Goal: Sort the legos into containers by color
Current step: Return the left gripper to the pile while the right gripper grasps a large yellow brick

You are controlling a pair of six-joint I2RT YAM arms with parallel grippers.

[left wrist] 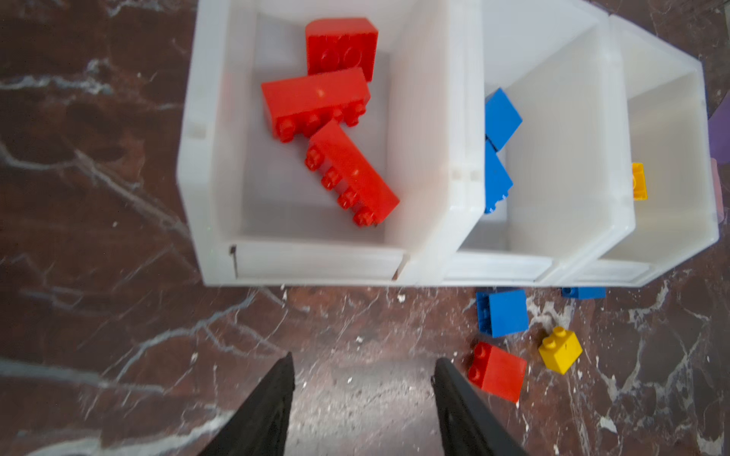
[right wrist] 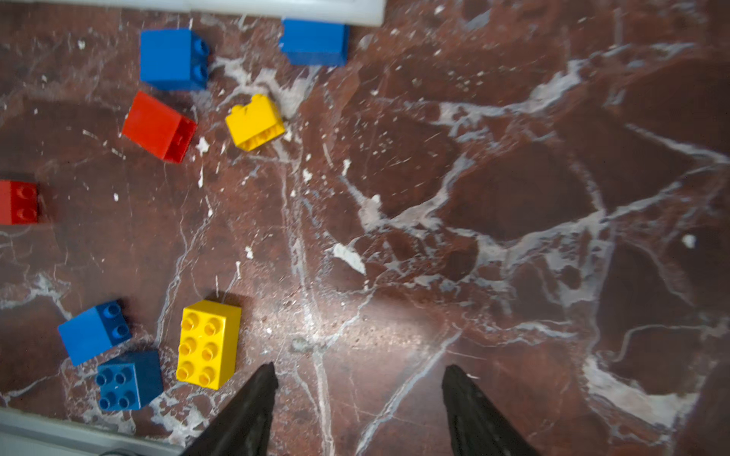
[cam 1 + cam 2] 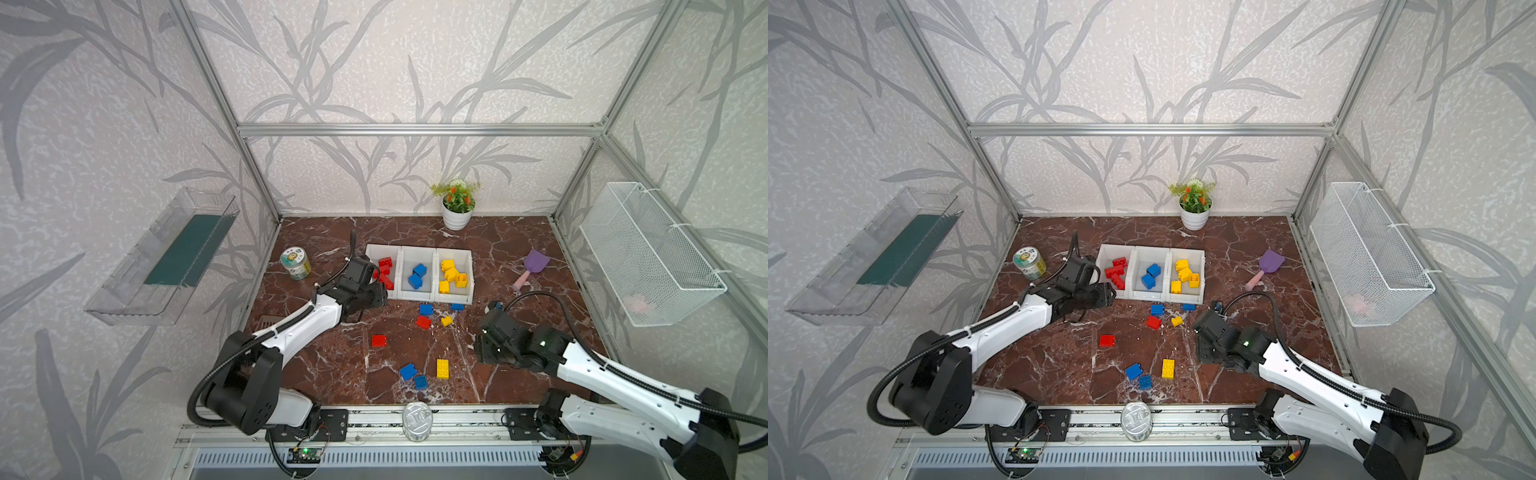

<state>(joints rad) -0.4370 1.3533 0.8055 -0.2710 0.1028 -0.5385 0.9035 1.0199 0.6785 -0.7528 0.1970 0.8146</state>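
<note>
The left gripper [image 1: 363, 363] hovers at the red end of the containers [image 3: 419, 248], jaws half apart and empty, seemingly stationed there for dropping reds. The bins hold legos [image 3: 453, 274] sorted by colour; eight more lie loose in front. The right gripper [image 2: 357, 371], likewise parted and empty, hangs beside the long yellow brick [image 2: 208, 344] — probably its next pick.

Right gripper [image 2: 359, 369] hovers over the marble table [image 2: 513, 197], jaws apart, nothing between them. Just beside one fingertip lies the long yellow brick [image 2: 207, 343], studs up. On its other side, a blue brick [image 2: 95, 331] and a dark blue brick [image 2: 128, 381] sit close. Well beyond it, toward the bin [image 2: 276, 6]: a red brick [image 2: 158, 126], a small yellow brick [image 2: 254, 122] and two more blue ones.
</note>
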